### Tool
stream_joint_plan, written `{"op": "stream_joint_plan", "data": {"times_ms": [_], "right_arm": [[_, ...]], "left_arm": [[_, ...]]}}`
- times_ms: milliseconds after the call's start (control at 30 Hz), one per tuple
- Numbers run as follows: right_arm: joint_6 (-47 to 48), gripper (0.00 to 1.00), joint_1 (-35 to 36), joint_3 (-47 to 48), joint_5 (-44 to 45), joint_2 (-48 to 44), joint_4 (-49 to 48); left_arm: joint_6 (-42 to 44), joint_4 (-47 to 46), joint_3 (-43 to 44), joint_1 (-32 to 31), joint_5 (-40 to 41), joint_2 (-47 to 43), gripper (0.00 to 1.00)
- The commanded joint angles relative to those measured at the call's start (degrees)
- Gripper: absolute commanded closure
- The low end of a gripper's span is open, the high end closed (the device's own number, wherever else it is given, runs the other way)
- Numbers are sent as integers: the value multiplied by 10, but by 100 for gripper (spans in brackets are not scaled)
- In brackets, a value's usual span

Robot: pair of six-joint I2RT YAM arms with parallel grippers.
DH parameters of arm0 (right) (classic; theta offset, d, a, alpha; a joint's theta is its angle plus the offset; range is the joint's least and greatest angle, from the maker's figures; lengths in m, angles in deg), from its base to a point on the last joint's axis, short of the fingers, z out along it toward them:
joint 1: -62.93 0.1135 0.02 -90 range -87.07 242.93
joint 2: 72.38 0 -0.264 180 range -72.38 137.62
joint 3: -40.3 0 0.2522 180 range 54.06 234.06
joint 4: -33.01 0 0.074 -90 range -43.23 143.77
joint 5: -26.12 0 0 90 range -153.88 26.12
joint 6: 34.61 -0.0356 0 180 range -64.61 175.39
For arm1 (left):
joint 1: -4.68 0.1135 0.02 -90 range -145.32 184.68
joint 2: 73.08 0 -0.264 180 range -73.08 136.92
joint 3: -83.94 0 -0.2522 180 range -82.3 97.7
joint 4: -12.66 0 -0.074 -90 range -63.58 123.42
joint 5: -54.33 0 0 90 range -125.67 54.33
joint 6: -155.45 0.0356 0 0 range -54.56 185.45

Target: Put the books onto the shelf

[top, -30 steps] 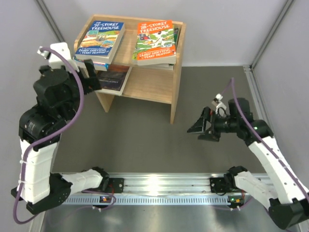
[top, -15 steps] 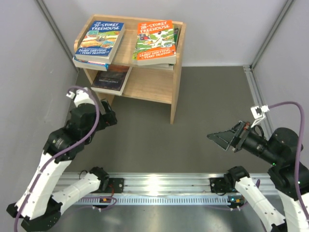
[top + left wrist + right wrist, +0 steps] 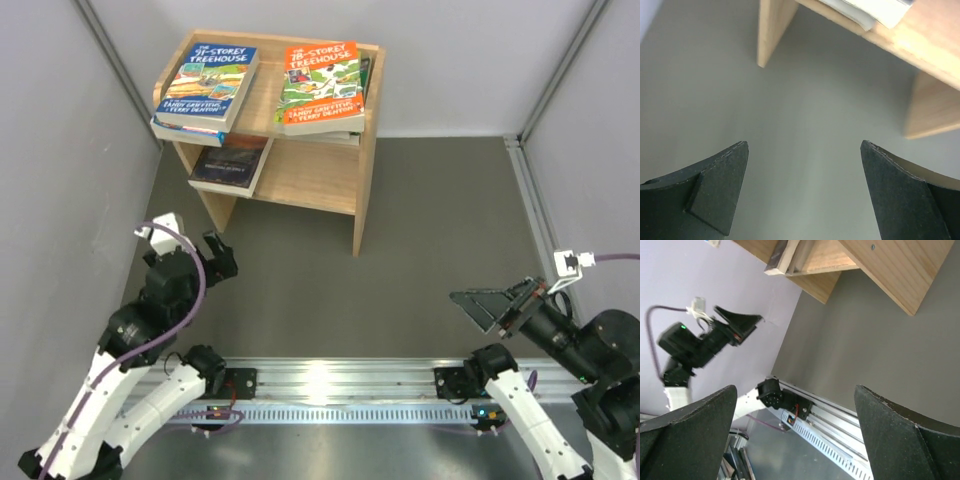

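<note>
left pincer (image 3: pixel 208 262): fingers apart, empty, above bench (image 3: pixel 430 220) | books: blue stack (image 3: pixel 205 85) and orange stack (image 3: pixel 320 85) atop shelf (image 3: pixel 365 170), dark book (image 3: pixel 232 160) on lower tier | right pincer (image 3: pixel 500 302): fingers apart, empty, well apart from shelf

Books (image 3: pixel 318 85) in two flat stacks atop wooden shelf (image 3: pixel 312 178), one below.

Books (image 3: pixel 320 85) crowd shelf (image 3: pixel 366 170) top (lower tier right half bare).
</note>
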Motion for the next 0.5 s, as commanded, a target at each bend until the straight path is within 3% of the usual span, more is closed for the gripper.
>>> {"op": "stream_joint_plan", "data": {"times_ms": [0, 100, 133, 300, 467], "right_arm": [[-26, 0, -6, -10, 32, -29, -20], [-39, 0, -5, -27, 51, -49, -42], [-41, 0, -5, -28, 54, -49, -44], [-51, 0, -5, -36, 64, -56, -56], [-17, 0, -5, -34, 88, -87, -88]], "left_arm": [[103, -158, -95, -1, 38, -29, 1], [208, -233, -170, -1, 85, -44, 1], [255, -294, -188, -1, 125, -45, 1], [385, -539, -366, 0, 160, -53, 1], [358, -775, -533, 3, 168, -43, 1]]}}
